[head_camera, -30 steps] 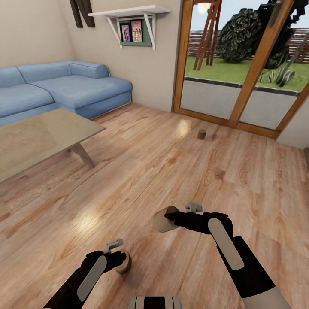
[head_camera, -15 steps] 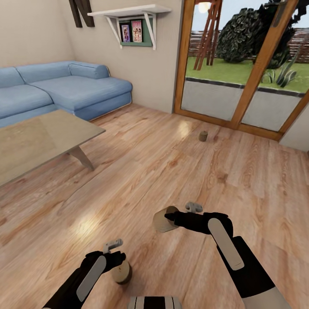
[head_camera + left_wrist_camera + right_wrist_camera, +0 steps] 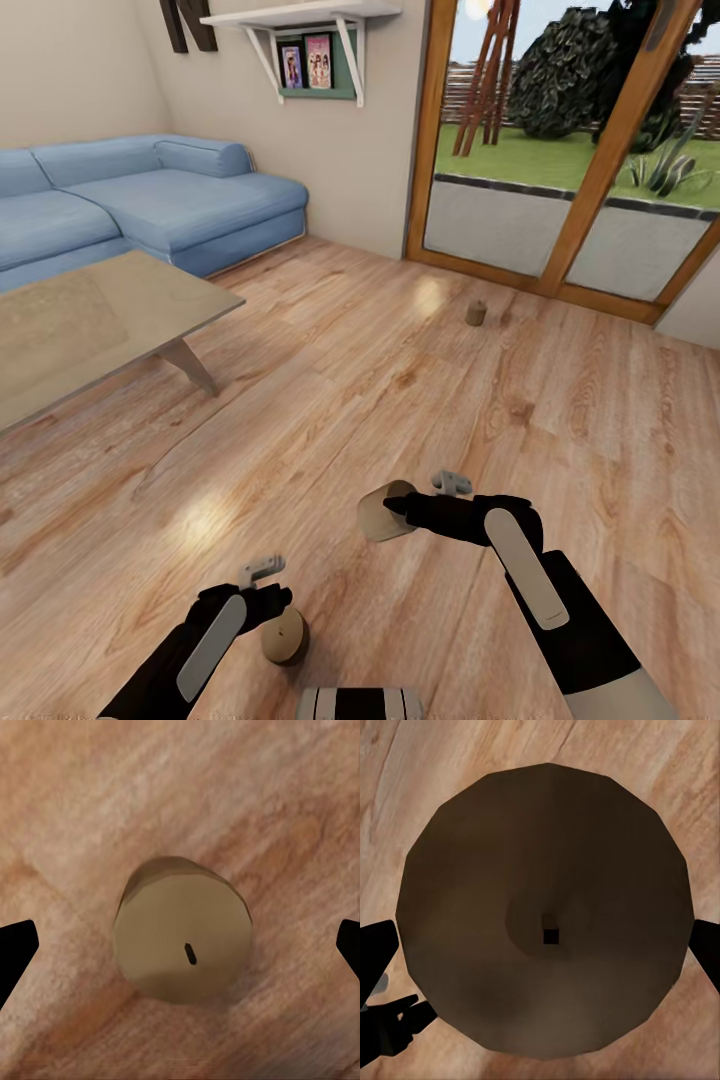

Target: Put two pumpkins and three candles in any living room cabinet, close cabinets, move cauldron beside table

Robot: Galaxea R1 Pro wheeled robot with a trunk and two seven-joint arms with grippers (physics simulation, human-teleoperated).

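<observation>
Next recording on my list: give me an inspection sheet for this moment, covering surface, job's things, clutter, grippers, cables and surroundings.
Surface: wood plank floor, glossy, with light reflections.
Job's things: three candles; one in the right gripper, tilted off the floor; one below the left gripper, on the floor; a third standing near the glass door.
Clutter: nothing seen.
Grippers: right shut on its candle; left fingers spread either side of its candle, not touching.
Cables: nothing seen.
Surroundings: blue sofa, low table, wall shelf, glass door to a garden.
</observation>
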